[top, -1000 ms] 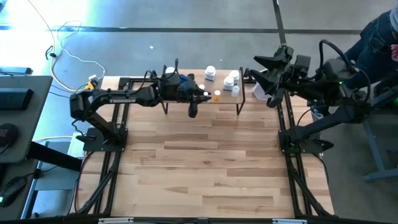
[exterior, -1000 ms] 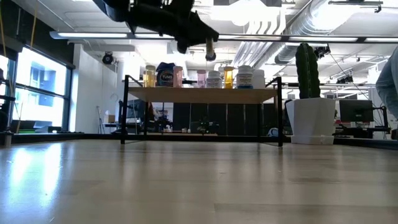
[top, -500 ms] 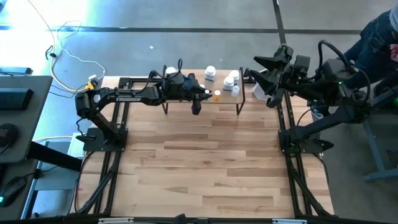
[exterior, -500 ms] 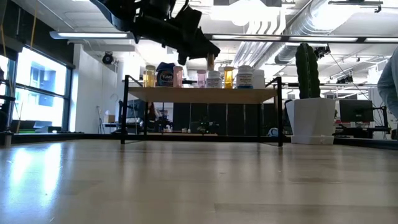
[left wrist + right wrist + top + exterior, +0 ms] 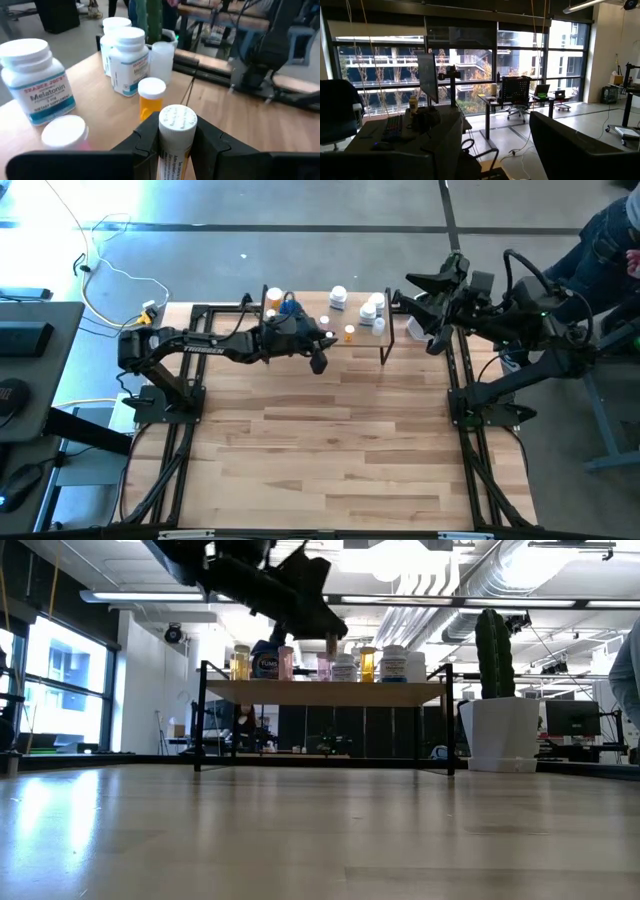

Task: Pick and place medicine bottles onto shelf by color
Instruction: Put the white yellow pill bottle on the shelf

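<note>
The shelf (image 5: 355,343) stands at the table's far side with several medicine bottles on its top board (image 5: 95,95): white ones (image 5: 127,60), a Melatonin bottle (image 5: 37,82), an orange one (image 5: 151,97) and a pink one (image 5: 65,132). My left gripper (image 5: 177,131) hovers just above the shelf's near edge (image 5: 319,361), shut on a white-capped bottle with a yellow label (image 5: 176,145). The low view shows that bottle (image 5: 331,643) over the row. My right gripper (image 5: 412,284) waits open, raised high beyond the shelf's right end. My left gripper pinches the white-capped bottle by its two sides (image 5: 175,150), just below the cap, between the two fingers. The fingers come almost level from the table's left, and the bottle hangs upright across them, cap (image 5: 177,120) up. It hangs clear above the shelf top.
A white pot with a tall cactus (image 5: 497,730) stands just right of the shelf. The bottles crowd the shelf's far and right parts. The table's wide near half (image 5: 330,450) lies bare in front. A person (image 5: 612,235) sits beyond the right arm.
My left gripper has sunk toward the shelf top with the bottle and shifted slightly toward the table's near side. Its wrist has rolled and tipped, but the bottle still hangs upright, now just above the row.
</note>
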